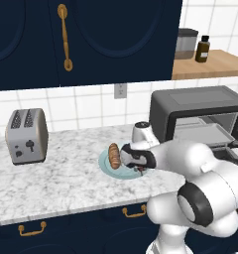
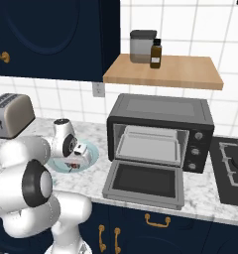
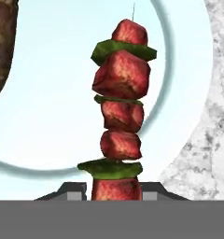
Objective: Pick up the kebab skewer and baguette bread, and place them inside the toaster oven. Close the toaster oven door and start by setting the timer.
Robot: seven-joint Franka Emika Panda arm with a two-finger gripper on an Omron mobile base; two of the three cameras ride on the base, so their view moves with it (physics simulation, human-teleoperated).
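Simulated kitchen: navy cabinets, white tile, a marbled grey tabletop [image 1: 56, 183]. Down over a pale blue plate [image 1: 105, 163], the gripper [image 3: 113, 196], jaws drawn in close on either side of the near end of the kebab skewer [image 3: 119, 107], the lowest red chunk sitting right between the dark tips. Looks like a grip just taken, though not yet lifted; skewer seemingly resting on the plate. Long axis of the skewer running straight away from the jaws, in line with the hand, bare stick tip at the far end. Dark-red meat cubes alternating with flat green slices. Beside it on the same plate, apart from it, the baguette bread [image 1: 113, 156], golden-brown and scored. Farther out to the right, the toaster oven [image 2: 160, 131], its door [image 2: 143, 184] dropped flat open, tray inside. Next: presumably raise and carry rightward. Silver toaster [image 1: 27, 135] off at the left.
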